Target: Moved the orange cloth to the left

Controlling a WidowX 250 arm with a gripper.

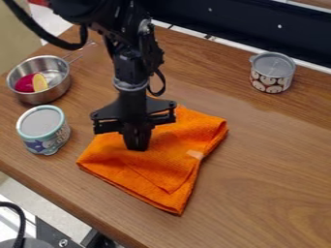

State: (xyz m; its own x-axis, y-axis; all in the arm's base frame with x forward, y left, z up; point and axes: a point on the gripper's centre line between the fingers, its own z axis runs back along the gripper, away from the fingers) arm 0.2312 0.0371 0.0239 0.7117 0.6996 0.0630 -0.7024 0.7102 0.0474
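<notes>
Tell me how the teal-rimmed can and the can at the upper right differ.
The teal-rimmed can stands close to the saucepan; the upper-right can stands well apart from it. The teal-rimmed can has blue figures on its label, the upper-right can rows of pale round shapes on red. Both stand upright with round grey tops.

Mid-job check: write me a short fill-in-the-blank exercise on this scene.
1. The pincer is at the ____-coloured cloth.
2. In the picture, the metal pan stands to the ____ of the cloth.
3. Counting the teal-rimmed can and the can at upper right, ____ cans stand on the table.

Missing words: orange; left; two.
</notes>
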